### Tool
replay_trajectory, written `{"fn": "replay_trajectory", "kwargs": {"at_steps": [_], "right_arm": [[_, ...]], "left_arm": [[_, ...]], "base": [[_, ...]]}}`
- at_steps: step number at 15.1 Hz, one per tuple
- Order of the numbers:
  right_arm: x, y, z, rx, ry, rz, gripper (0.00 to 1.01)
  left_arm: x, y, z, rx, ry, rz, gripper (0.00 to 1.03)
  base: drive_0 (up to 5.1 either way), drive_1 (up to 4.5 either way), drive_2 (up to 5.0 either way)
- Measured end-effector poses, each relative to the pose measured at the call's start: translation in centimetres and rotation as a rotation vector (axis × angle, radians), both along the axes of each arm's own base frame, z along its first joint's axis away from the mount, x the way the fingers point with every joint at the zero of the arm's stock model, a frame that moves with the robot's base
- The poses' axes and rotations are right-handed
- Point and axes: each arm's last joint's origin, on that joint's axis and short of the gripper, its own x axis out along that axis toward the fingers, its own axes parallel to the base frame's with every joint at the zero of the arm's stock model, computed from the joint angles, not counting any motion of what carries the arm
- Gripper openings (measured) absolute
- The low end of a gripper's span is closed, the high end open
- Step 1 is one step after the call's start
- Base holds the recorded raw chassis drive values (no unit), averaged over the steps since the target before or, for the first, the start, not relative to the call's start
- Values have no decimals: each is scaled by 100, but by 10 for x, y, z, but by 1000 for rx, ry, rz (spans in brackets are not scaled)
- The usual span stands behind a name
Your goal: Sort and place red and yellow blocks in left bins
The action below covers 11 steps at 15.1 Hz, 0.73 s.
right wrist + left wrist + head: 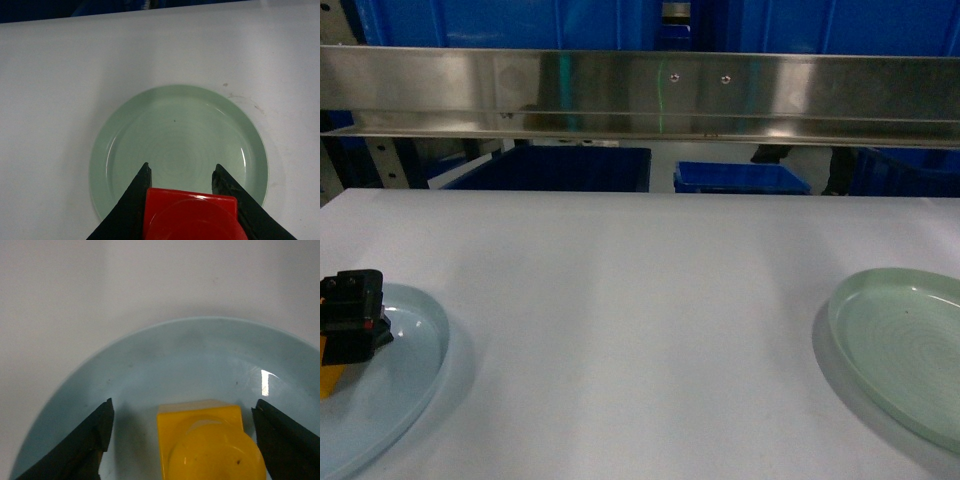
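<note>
A yellow block [205,440] with a round stud lies on a pale blue plate [150,365]. My left gripper [183,410] stands open around it, the right finger close to it and the left finger [97,432] well apart. In the head view that gripper [345,335] sits over the plate at the far left, with a bit of the yellow block [328,382] showing beneath. My right gripper [181,170] is shut on a red block [190,215] above a green plate [177,145]; the head view does not show it. A deep blue bin [555,168] stands beyond the table's far edge, left of centre.
A shallow blue tray [740,178] sits behind the table to the right of the bin. A steel shelf rail [640,95] runs across above the far edge, with more blue crates over it. The green plate [905,350] lies at the table's right.
</note>
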Motion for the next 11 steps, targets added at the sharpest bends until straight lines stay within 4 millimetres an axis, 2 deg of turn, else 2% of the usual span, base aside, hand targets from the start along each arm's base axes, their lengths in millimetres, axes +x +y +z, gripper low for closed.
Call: {"fn": "replay_trajectory", "kwargs": {"at_steps": [6, 7, 11], "right_arm": [[0, 0, 0, 0, 0, 0, 29], [0, 0, 0, 0, 0, 0, 29], [0, 0, 0, 0, 0, 0, 29]], "left_arm": [[4, 1, 0, -28, 17, 13, 30], [5, 2, 0, -28, 11, 15, 27], [8, 4, 5, 5, -62, 3, 27]], "base": [[0, 0, 0], [0, 0, 0], [0, 0, 0]]}}
